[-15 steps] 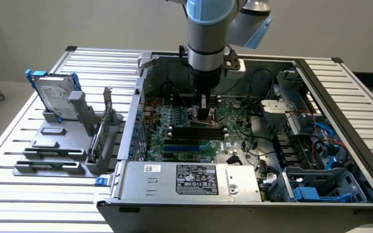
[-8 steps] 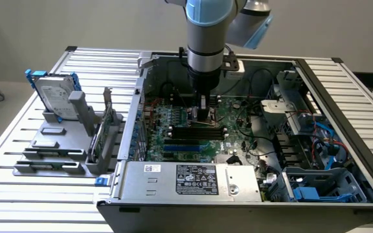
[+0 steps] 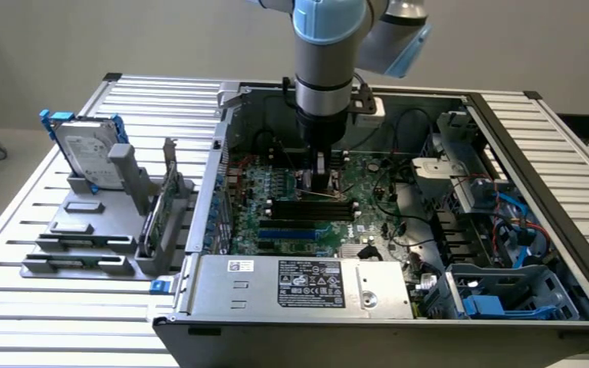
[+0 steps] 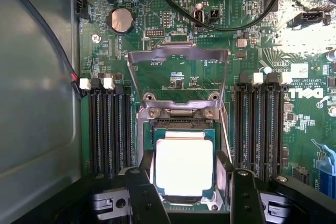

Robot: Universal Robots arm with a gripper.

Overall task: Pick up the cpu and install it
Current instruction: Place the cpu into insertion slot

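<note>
While the computer case [image 3: 376, 343] sits on the slatted table [image 3: 28, 307] by a plain wall [image 3: 90, 38], the claw [image 4: 191, 176] gapes wide, astride the cpu [image 4: 184, 161].

Silvery-grey cpu [image 4: 184, 167], green board [image 4: 105, 51] (black slots [image 4: 107, 129], white clips [image 4: 108, 83]), silver hard drive [image 3: 88, 153], blue brackets [image 3: 47, 119]

Raised load plate [image 4: 178, 56] stands just beside cpu [image 4: 184, 166]; memory slots [image 4: 107, 129] flank both sides; space above it seemingly free.
</note>
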